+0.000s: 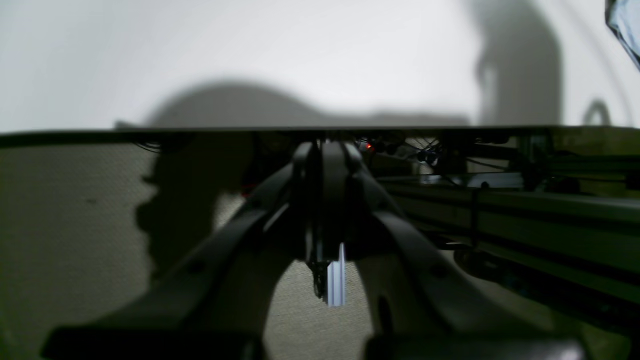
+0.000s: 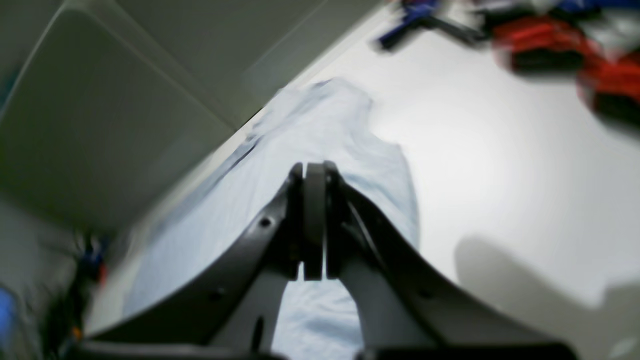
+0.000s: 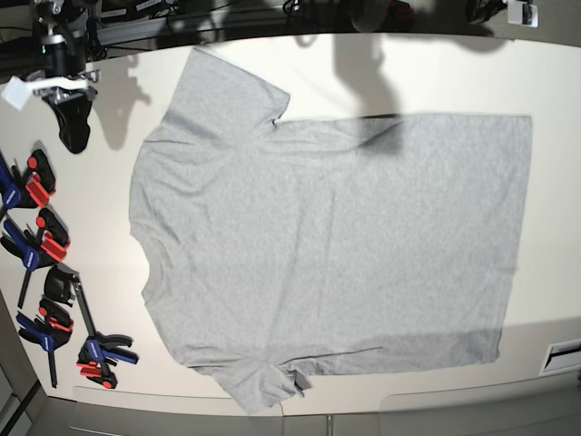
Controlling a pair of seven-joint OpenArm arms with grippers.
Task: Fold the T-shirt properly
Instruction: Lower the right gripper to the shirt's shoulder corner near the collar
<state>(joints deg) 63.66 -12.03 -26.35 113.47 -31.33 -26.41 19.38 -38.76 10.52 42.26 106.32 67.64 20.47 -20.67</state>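
Note:
The T-shirt [image 3: 336,245] lies spread flat on the white table [image 3: 436,73], plain grey side up. Its collar points left, its hem is at the right, and one sleeve [image 3: 227,91] reaches the far edge. My right gripper [image 3: 73,132] hovers off the shirt beyond that sleeve at the far left corner. In the right wrist view it [image 2: 315,167] is shut and empty, with the T-shirt [image 2: 325,125] beneath and ahead of it. My left gripper [image 1: 325,150] is shut with nothing in it, well above the table top and out past the far edge. A corner of the T-shirt [image 1: 625,20] shows at the top right.
Several red, blue and black clamps [image 3: 45,241] lie along the table's left side, with more [image 3: 95,354] near the front left corner; in the right wrist view these clamps [image 2: 540,45] are blurred. A white label [image 3: 563,356] sits at the front right.

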